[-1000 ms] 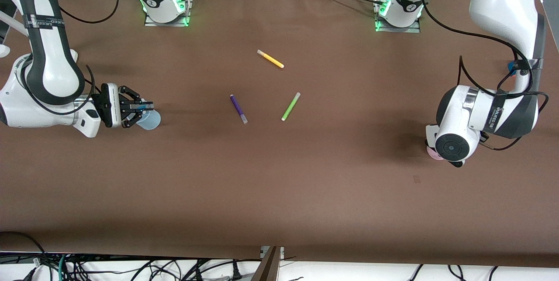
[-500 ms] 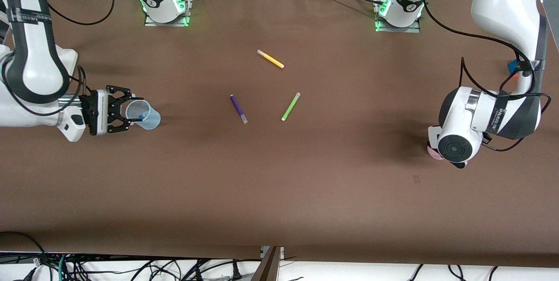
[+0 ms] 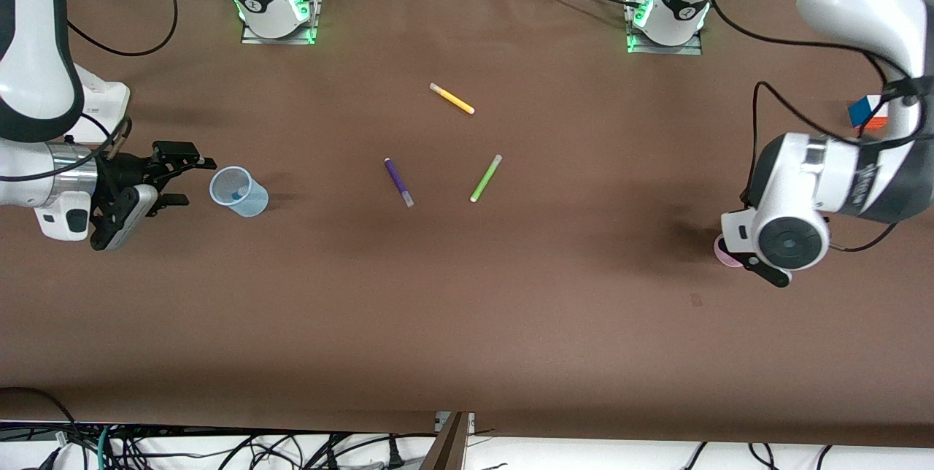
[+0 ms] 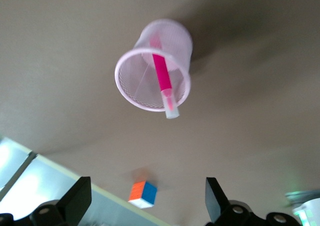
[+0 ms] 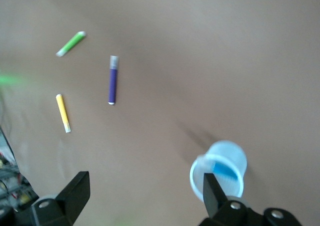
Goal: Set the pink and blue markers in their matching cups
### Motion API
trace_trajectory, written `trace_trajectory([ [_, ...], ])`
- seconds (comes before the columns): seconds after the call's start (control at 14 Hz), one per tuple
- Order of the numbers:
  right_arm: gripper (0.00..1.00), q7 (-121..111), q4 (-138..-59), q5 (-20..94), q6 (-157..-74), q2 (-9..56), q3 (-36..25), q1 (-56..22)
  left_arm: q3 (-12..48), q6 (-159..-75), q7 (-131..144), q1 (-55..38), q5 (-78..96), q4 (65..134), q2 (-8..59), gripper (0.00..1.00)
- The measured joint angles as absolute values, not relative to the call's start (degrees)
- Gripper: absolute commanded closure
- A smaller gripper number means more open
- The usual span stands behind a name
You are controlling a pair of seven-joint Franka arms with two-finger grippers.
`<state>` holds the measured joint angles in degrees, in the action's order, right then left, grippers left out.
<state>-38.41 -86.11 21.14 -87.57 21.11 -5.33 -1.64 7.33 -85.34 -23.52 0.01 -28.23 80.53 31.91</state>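
Both markers look delivered: your right gripper (image 3: 191,179) hangs open beside the pale blue translucent cup (image 3: 238,192) holding the mid-blue marker (image 5: 225,176), your left gripper (image 4: 145,198) spread empty above the pale pink ribbed cup (image 4: 152,66) with the magenta-pink marker (image 4: 162,81), so you need only clear both arms.

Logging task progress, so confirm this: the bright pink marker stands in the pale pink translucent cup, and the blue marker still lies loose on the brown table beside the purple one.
Wrong on the blue marker: the right wrist view shows it inside the pale blue translucent cup, not on the brown table beside the purple marker. The bright pink marker does stand in the pale pink translucent cup, as the left wrist view shows.
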Motion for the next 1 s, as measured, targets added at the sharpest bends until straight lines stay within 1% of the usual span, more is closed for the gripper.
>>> trace_trajectory([
  [0.14, 0.00, -29.22, -85.24, 15.83, -85.20, 21.07, -5.31, -3.27, 7.17, -84.06, -23.52, 0.10, -22.13, 77.06, 28.31, 0.00],
  [0.36, 0.00, -14.80, -81.79, 11.85, -80.02, 19.60, -5.29, -6.10, 7.09, -76.56, -21.56, 0.12, -15.49, 72.14, 23.25, 0.00],
  [0.5, 0.00, -5.16, -81.11, 10.03, -78.30, 16.95, -5.01, -6.41, 6.98, -71.85, -17.05, 0.13, -11.18, 68.99, 21.90, 0.00],
  [0.64, 0.00, -0.78, -81.73, 7.46, -78.24, 14.07, -4.03, -6.40, 5.75, -70.48, -11.24, 0.20, -5.44, 68.12, 20.53, 0.00],
  [0.71, 0.00, 0.02, -82.88, 6.01, -78.76, 12.40, -3.75, -6.38, 4.97, -72.03, -8.05, 0.26, -3.90, 68.95, 19.06, 0.00],
  [0.79, 0.00, 0.29, -84.57, 4.88, -79.85, 10.53, -3.72, -6.27, 3.94, -75.89, -5.11, 0.28, -3.10, 71.29, 16.81, 0.00],
  [0.93, 0.00, 0.40, -87.72, 3.62, -81.48, 6.30, -3.76, -5.05, 2.12, -85.91, -1.59, 0.35, -1.83, 80.02, 10.28, 0.00],
  [1.0, 0.00, 0.40, -88.63, 2.89, -81.75, 4.17, -3.78, -4.25, 1.81, -89.15, -0.60, 0.38, -1.68, 84.87, 6.87, 0.00],
])
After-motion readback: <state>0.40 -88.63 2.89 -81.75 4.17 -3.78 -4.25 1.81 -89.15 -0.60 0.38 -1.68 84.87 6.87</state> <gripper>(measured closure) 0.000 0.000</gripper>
